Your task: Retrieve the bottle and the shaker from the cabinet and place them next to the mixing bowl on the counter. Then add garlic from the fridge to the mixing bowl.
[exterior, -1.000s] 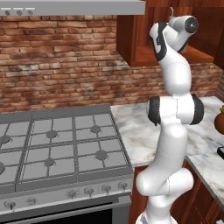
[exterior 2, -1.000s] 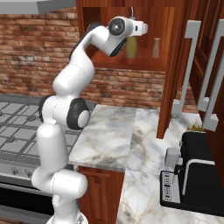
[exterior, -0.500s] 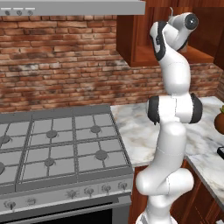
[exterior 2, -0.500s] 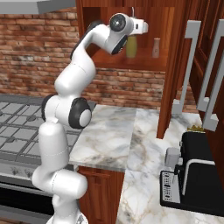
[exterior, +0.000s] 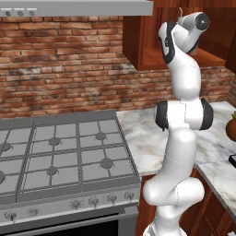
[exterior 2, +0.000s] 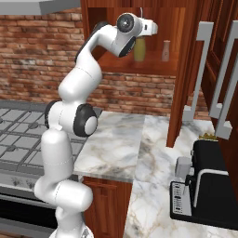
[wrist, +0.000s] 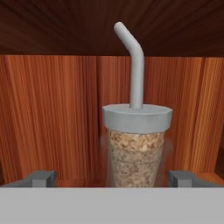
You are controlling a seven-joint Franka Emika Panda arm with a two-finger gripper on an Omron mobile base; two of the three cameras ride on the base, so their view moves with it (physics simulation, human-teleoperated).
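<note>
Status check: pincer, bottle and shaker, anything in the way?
Pincer open, empty, up inside cabinet. Bottle and shaker untouched on shelf. The one with a straw stands directly ahead, between the fingertips.

Hand view close, facing cabinet (wrist: pixel 57 118) interior

On the cabinet (exterior 2: pixel 139 69) shelf — one bottle (exterior 2: pixel 139 49), one shaker (exterior 2: pixel 166 50), one of them with a straw (wrist: pixel 136 144). On the table (exterior 2: pixel 153 158) — one toaster (exterior 2: pixel 211 183); beside the table, one stove (exterior: pixel 60 156).
</note>
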